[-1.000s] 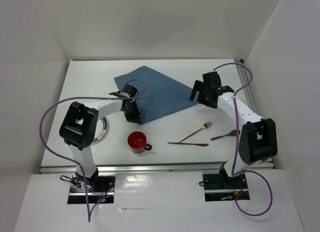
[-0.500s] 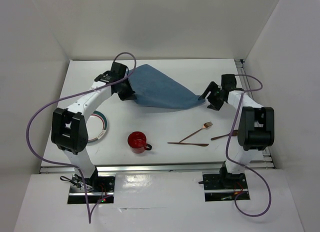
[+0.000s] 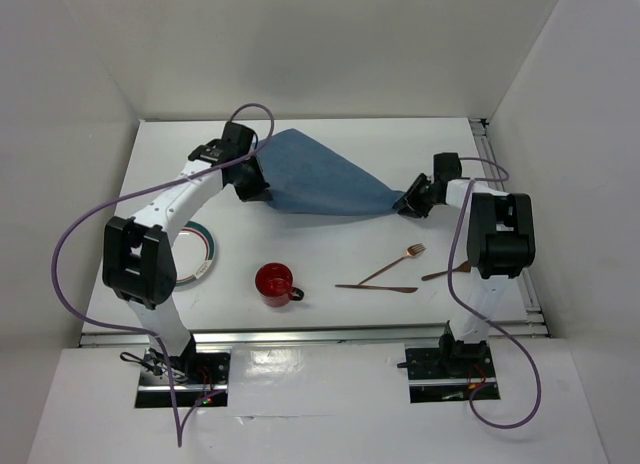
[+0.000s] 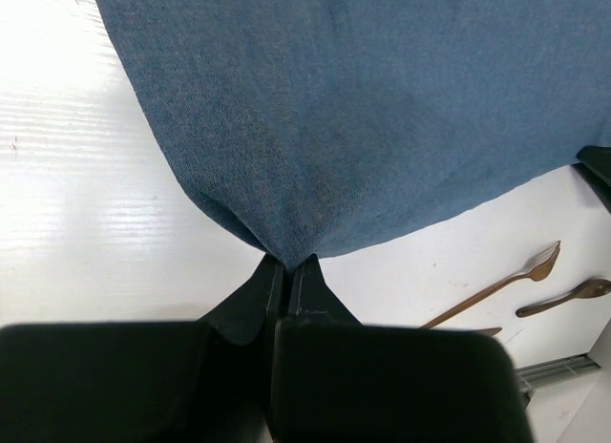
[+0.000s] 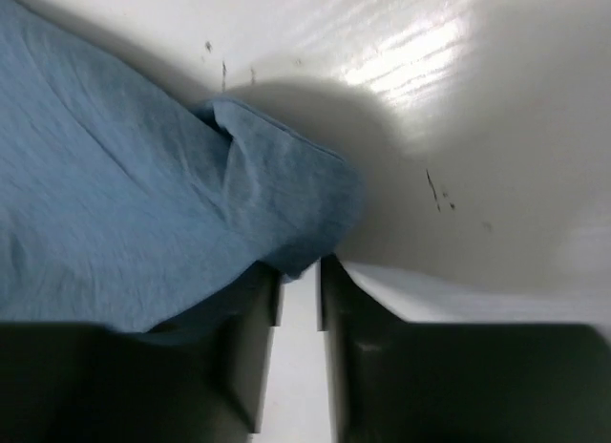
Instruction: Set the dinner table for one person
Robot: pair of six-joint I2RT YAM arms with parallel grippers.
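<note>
A blue cloth placemat (image 3: 320, 179) is stretched across the far middle of the white dinner table (image 3: 330, 246). My left gripper (image 3: 251, 186) is shut on the cloth's left corner; the left wrist view shows the cloth (image 4: 363, 109) pinched at the fingertips of that gripper (image 4: 286, 263). My right gripper (image 3: 406, 204) is low at the cloth's right corner. In the right wrist view the jaws of this gripper (image 5: 301, 271) stand a narrow gap apart with white table showing between them. The cloth's corner (image 5: 277, 204) lies at their tips and drapes over the left finger.
A red cup (image 3: 274, 281) stands near the front middle. A copper fork (image 3: 393, 264), knife (image 3: 375, 288) and spoon (image 3: 448, 272) lie at the front right. A plate (image 3: 203, 256) lies at the left, partly hidden by the left arm.
The left arm rose at the left, lifting the cloth's corner with it. The right gripper dropped to the cloth's right corner, its jaws narrowing from wide.
</note>
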